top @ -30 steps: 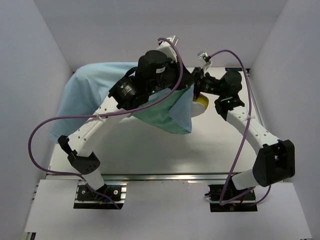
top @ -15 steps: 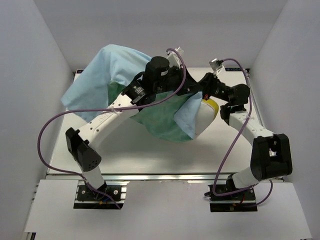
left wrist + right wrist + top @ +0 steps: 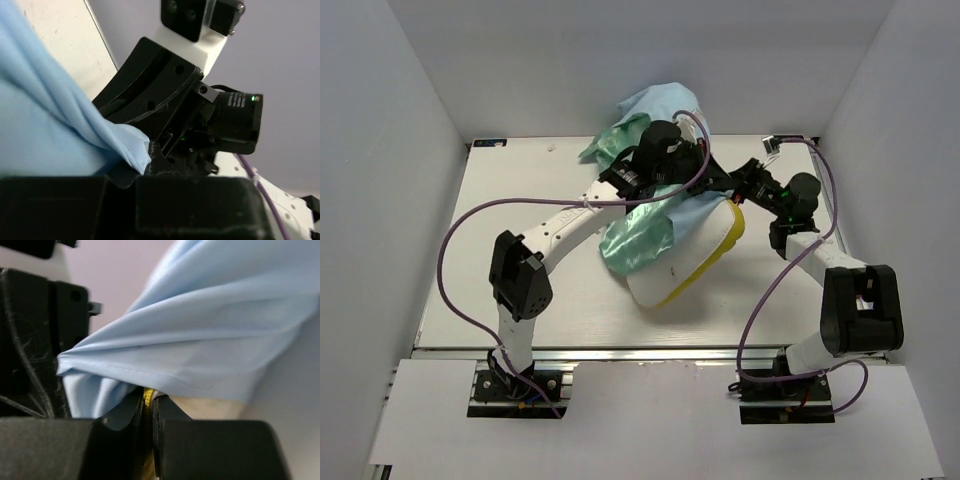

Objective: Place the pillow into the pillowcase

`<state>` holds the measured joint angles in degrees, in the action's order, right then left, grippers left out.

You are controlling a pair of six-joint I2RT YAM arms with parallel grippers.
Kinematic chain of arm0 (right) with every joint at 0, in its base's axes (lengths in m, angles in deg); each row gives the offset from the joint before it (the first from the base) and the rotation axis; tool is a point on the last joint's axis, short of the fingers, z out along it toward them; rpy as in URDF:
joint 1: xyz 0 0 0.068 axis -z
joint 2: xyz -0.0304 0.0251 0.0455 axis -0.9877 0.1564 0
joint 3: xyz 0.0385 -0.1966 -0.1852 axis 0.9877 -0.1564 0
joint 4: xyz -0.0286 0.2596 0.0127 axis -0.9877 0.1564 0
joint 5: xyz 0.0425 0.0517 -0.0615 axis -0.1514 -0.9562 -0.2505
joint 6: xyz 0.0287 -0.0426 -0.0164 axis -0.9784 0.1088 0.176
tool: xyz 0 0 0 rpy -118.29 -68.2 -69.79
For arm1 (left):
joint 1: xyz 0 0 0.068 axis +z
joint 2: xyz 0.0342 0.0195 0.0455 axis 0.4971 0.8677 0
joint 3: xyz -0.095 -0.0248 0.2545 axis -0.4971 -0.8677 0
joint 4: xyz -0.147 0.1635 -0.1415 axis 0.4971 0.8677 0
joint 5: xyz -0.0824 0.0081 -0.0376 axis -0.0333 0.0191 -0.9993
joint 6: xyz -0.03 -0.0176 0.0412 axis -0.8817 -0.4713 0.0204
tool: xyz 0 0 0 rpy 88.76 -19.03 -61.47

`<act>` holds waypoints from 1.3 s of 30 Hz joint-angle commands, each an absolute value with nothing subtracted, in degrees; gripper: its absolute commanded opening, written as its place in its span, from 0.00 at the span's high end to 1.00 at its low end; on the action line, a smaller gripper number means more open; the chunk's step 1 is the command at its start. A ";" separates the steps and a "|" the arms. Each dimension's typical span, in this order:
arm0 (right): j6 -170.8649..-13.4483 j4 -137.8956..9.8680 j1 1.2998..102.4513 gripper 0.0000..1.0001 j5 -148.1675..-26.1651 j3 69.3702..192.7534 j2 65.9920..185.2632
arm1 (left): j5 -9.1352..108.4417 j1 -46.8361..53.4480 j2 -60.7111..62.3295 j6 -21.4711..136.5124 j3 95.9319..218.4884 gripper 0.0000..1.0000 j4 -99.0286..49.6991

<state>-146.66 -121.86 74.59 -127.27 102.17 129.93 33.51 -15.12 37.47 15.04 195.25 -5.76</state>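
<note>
I judge we are early in the stuffing step. In the overhead view the pillow (image 3: pixel 685 258) hangs slantwise from the grippers over the worktop (image 3: pixel 500 200) at centre frame. Most of its cream face and yellow edge is bare, and only its upper end sits under the pillowcase (image 3: pixel 638 238). The pillowcase is bunched in mint folds at the pillow's upper left and rises in blue behind the left wrist, top centre.

My left fingers (image 3: pixel 150 162) are closed, pinching a blue hem of the pillowcase at their tips. My right fingers (image 3: pixel 149 405) are closed to a thin slit with the pillow's yellow piping (image 3: pixel 148 396) showing in it. The blue hem lies just over them, and I cannot tell whether that grip catches it too.

The left arm (image 3: pixel 560 222) reaches from bottom left up and across to upper centre, its wrist over the bunched cloth. The right arm (image 3: pixel 820 262) folds back at lower right, its forearm running up and left. The two wrists meet tip to tip just above the pillow's upper right corner.

Next, I reckon, the mouth of the case must be drawn down the pillow toward lower left while that corner is held in. The slack needs spreading first, or the cloth may ride up.
</note>
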 commanded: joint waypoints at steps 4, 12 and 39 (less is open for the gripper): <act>-121.93 -103.58 80.30 0.70 -125.22 111.67 131.73 | 32.16 -13.79 40.18 15.22 189.72 1.00 -7.44; -93.04 -70.46 91.44 0.32 -129.18 119.23 126.56 | 32.78 -13.61 48.09 17.68 195.94 0.93 -4.20; -22.48 -32.27 63.79 0.11 -125.15 101.74 94.64 | 71.44 -21.59 8.56 69.78 158.63 0.16 6.89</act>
